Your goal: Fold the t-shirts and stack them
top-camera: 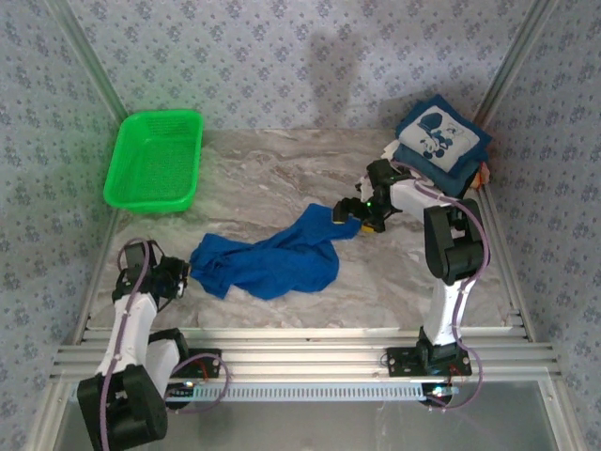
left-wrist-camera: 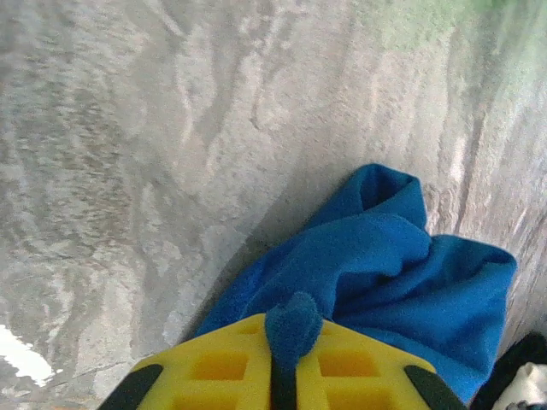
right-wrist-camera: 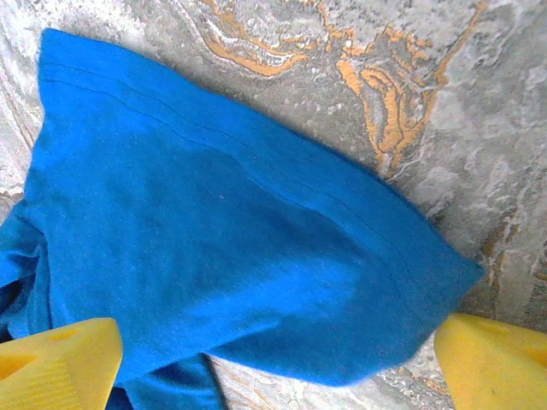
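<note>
Shirt: royal-blue soft cloth t-shirt (top-camera: 272,258) lay crumpled in a heap mid-desk, not flat, not folded yet.
Left jaws: almost pressed together, pinching a small tuft of the blue shirt's left edge, low by the desk (top-camera: 282,178).
Right jaws: spread wide, one yellow tip each side of the shirt's back-right corner, just above it, nothing pinched.
Stack: navy folded t-shirt w/ white cartoon print (top-camera: 439,139) sat on top of other folded ones at the back-right corner, well apart from the blue one.
Basket: green plastic mesh basket (top-camera: 155,160) at back left, not part of the job.
Step, I think: get the shirt spread flat before any fold.
How to do it well: right jaws should drop & close on the corner's edge only. Then both arms pull apart slow, so cloth goes flat w/o slipping.
Watch out: left pinch looked small; a hard tug could lose it.
</note>
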`<act>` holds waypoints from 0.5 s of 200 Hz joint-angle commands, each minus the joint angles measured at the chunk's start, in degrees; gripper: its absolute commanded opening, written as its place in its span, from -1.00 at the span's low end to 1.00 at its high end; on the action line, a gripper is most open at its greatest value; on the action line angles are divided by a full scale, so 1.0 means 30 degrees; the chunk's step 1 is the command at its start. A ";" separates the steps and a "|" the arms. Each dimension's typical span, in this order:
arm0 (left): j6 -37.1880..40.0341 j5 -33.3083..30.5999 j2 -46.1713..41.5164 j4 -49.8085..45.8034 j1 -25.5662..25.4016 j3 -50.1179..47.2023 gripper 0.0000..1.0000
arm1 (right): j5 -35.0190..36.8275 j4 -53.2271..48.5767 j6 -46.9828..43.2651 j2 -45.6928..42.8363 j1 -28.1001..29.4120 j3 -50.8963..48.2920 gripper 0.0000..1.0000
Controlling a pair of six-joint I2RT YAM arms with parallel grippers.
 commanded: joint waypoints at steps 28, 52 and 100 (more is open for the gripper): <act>0.0984 0.1430 0.0031 0.0168 0.1341 0.0908 0.12 | -0.0273 -0.0734 -0.0257 0.0069 0.0102 0.0349 0.91; 0.1361 0.1790 -0.0925 -0.0680 0.2004 0.1434 0.38 | -0.0286 -0.0734 -0.0329 -0.0128 0.0071 0.0151 0.92; 0.5196 0.2406 -0.0550 -0.5588 0.2299 0.3483 0.45 | -0.0564 -0.1190 -0.0609 -0.0276 -0.0118 -0.0187 0.91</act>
